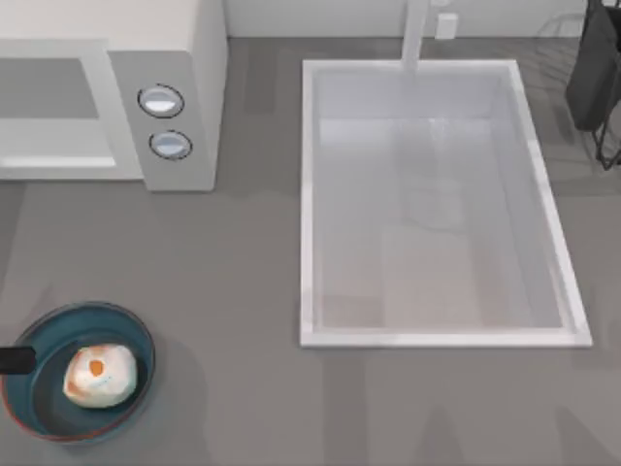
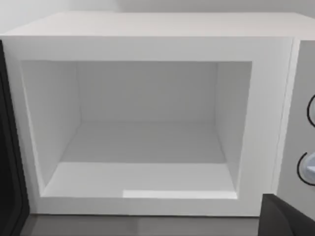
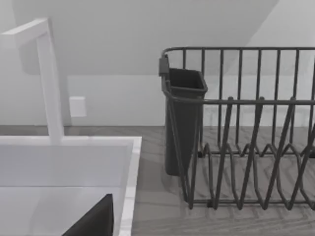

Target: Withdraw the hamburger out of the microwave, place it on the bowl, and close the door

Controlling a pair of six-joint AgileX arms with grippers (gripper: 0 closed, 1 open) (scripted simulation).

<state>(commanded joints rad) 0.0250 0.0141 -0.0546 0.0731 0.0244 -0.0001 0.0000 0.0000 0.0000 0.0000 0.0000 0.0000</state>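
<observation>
Left end effector [image 1: 12, 361] touches the bowl [image 1: 44, 335] rim beside the hamburger [image 1: 100, 376]; its opening cannot be told.

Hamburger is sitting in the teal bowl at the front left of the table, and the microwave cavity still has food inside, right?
Not quite. The hamburger does sit in the bowl at the table's front left in the top view, but the left wrist view shows the microwave cavity bare, with its door open.

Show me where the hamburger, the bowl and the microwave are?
hamburger [image 1: 99, 376], top view, middle of the bun.
bowl [image 1: 58, 335], top view, bare teal inner wall.
microwave [image 2: 147, 49], left wrist view, front frame above the open cavity.
</observation>
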